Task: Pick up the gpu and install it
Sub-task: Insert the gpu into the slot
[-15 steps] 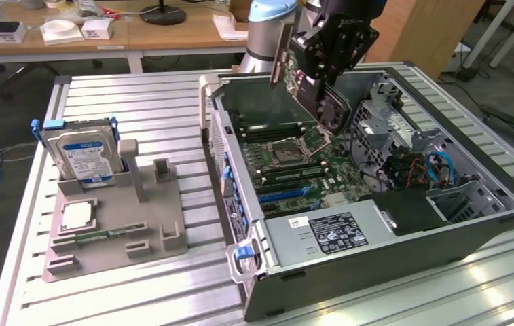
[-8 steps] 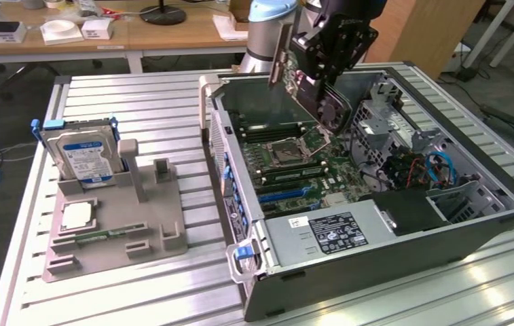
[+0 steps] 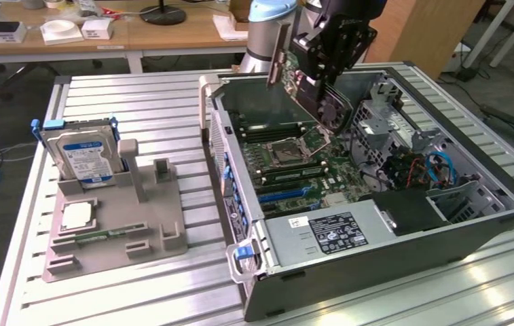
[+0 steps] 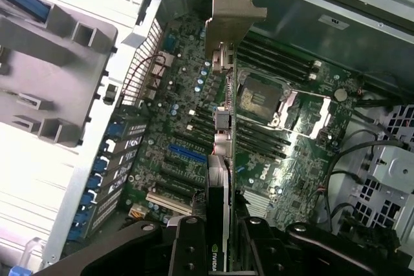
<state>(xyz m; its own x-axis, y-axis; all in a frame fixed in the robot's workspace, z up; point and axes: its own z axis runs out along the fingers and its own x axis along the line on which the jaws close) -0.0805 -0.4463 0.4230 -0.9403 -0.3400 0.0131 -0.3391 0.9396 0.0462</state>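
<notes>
The gpu (image 3: 300, 87), a dark-faced card with a long silver end bracket (image 3: 278, 56), hangs tilted above the open computer case (image 3: 375, 272). My gripper (image 3: 322, 60) is shut on it from above. In the wrist view the gpu (image 4: 220, 179) shows edge-on, its bracket (image 4: 234, 11) pointing away from me, and my black fingers (image 4: 187, 250) clamp it on both sides. It hovers over the green motherboard (image 4: 187, 114), near the processor socket (image 4: 255, 95) and apart from the board. The blue slot (image 4: 187, 153) lies to one side of the card.
On the slatted table (image 3: 130, 109), at the exterior view's left, a grey fixture (image 3: 116, 224) holds a silver hard drive with a blue label (image 3: 83, 159), a processor chip (image 3: 77, 216) and a RAM stick (image 3: 102, 236). Inside the case are a power supply (image 3: 329, 234) and cables (image 3: 438, 170).
</notes>
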